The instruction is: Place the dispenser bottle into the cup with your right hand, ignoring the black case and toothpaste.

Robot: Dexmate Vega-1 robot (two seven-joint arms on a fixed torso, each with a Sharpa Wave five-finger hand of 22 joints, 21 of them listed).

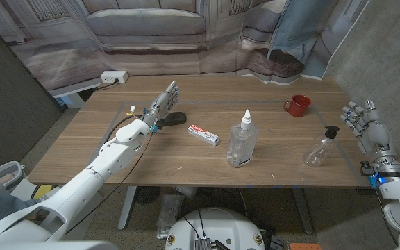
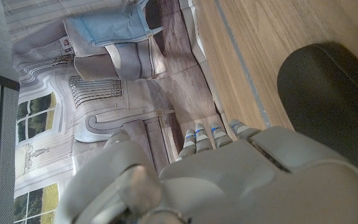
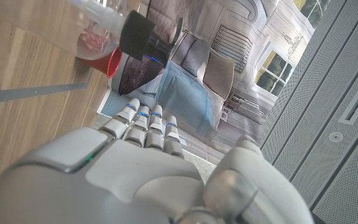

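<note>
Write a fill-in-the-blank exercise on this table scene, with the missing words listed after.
1. The cup is coloured ____.
2. The toothpaste lies between the black case and the clear bottle with the ____ pointed cap.
3. The dispenser bottle has a ____ pump top.
4. The right hand holds ____.

Missing words: red; white; black; nothing

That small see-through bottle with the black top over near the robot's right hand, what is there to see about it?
The dispenser bottle is small, clear and plastic-looking, with a rounded body, a narrow neck and a black pump-style top. It looks nearly empty. It stands upright on the wooden table near the front right edge. The red cup stands apart beyond it. The right hand is close by, fingers apart, not touching it. The right wrist view shows its black top in front of the cup.
</note>
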